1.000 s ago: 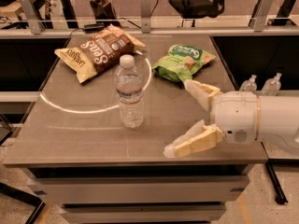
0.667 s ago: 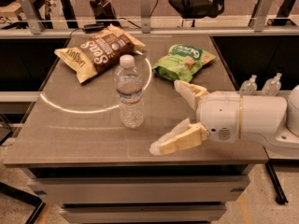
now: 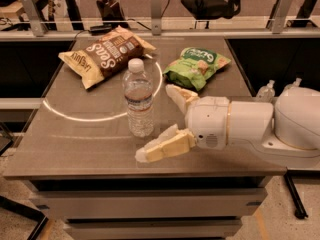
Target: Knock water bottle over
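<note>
The water bottle (image 3: 138, 98) stands upright near the middle of the table (image 3: 80, 139). It is clear ribbed plastic with a white cap and a pale label band. My gripper (image 3: 156, 122) is just right of the bottle, low over the table, with its two cream fingers spread wide apart. The far finger (image 3: 179, 96) points toward the bottle's right side and the near finger (image 3: 162, 146) lies by the bottle's base. The gripper holds nothing, and a small gap shows between the fingers and the bottle.
A brown snack bag (image 3: 106, 55) lies at the back left and a green snack bag (image 3: 196, 66) at the back right. Small clear pump-top bottles (image 3: 266, 90) stand off the table's right edge behind my arm. A railing runs behind the table.
My gripper has moved left across the table toward the bottle, fingers still spread. The bottle has not moved.
</note>
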You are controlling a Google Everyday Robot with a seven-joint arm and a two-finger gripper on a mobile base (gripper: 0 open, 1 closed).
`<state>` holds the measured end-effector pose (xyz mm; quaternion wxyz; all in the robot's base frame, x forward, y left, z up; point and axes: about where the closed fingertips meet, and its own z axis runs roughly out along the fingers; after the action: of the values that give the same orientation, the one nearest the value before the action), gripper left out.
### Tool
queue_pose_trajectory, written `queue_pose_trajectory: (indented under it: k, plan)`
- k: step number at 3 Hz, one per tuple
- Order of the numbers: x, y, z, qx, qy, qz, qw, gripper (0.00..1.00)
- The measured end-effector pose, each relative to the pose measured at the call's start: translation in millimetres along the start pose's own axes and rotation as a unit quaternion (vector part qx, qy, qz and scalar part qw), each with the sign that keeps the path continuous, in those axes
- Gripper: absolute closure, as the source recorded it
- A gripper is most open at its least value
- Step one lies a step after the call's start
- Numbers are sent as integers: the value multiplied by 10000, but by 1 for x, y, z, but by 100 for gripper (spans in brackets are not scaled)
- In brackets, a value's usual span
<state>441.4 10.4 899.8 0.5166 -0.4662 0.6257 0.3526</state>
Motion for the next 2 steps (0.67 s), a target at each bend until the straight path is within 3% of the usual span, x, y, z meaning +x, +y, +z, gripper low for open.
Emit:
queue_pose_trajectory:
  k: [2]
  plan:
    - [11,-19,27,-68,-44,-12,10000,0]
